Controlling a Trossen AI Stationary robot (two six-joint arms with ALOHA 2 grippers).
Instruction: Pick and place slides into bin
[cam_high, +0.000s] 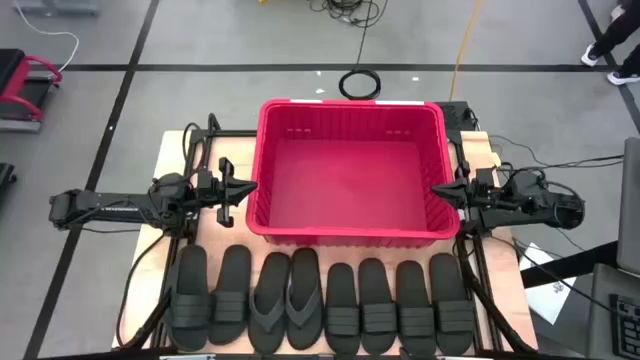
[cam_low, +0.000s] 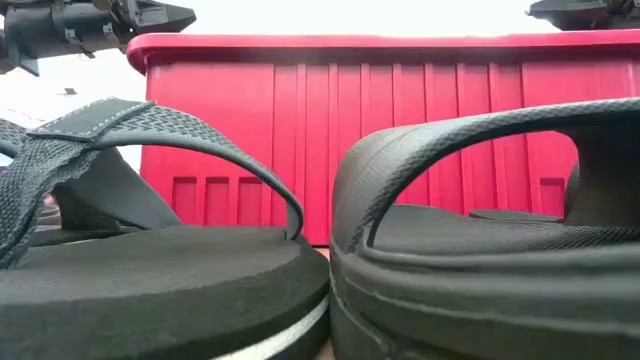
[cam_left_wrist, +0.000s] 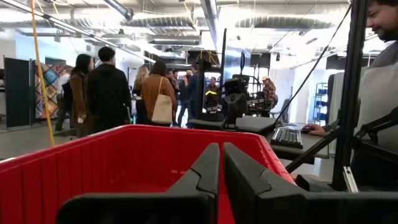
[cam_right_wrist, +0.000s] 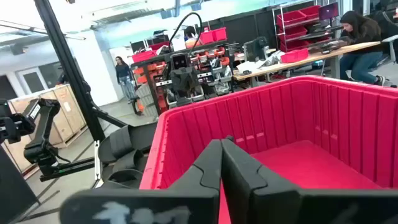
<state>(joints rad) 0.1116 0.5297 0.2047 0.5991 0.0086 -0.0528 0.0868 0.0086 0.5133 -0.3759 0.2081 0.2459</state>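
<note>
Bin (cam_high: 352, 236) holds nothing; slides (cam_high: 320, 303) beside it.

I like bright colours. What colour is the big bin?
Red, seen best in the high view: bin.

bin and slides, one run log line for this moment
bin: holds no slides | slides: all eight in a row beside bin | left gripper: shut, at bin wall | right gripper: shut, at opposite wall
</note>
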